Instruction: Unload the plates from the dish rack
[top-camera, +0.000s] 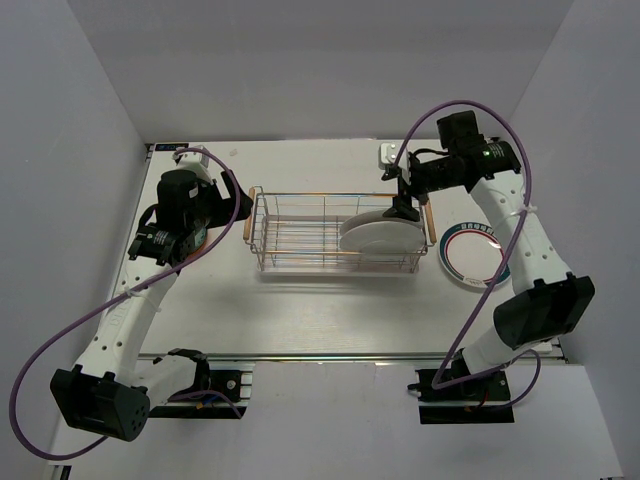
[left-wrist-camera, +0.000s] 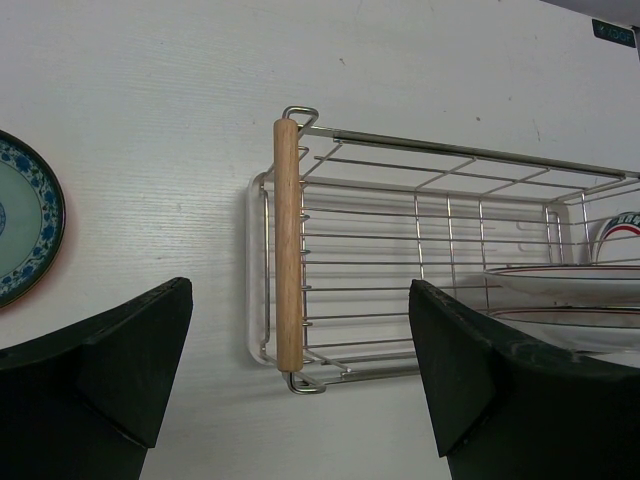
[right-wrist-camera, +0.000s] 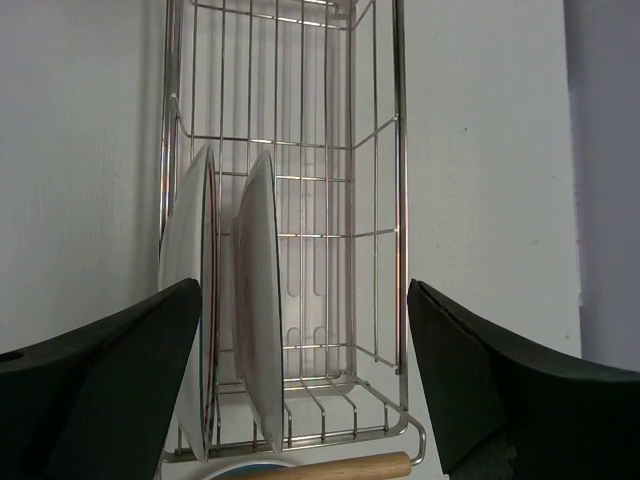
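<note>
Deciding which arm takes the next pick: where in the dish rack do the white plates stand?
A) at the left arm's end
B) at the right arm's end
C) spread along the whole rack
B: the top view shows the white plates bunched at the right end of the dish rack, with the open right gripper hovering above that end; the wires toward the left arm hold nothing.

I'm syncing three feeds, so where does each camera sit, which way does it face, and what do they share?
Top external: above and behind, looking down at the table; shows left arm, right arm, rack.
Left wrist: on the left arm, facing the rack's wooden handle; open left pincer below.
Right wrist: on the right arm, looking along the rack at two upright plates; open right pincer below.
Shared: both wrist views show rack and plates.
</note>
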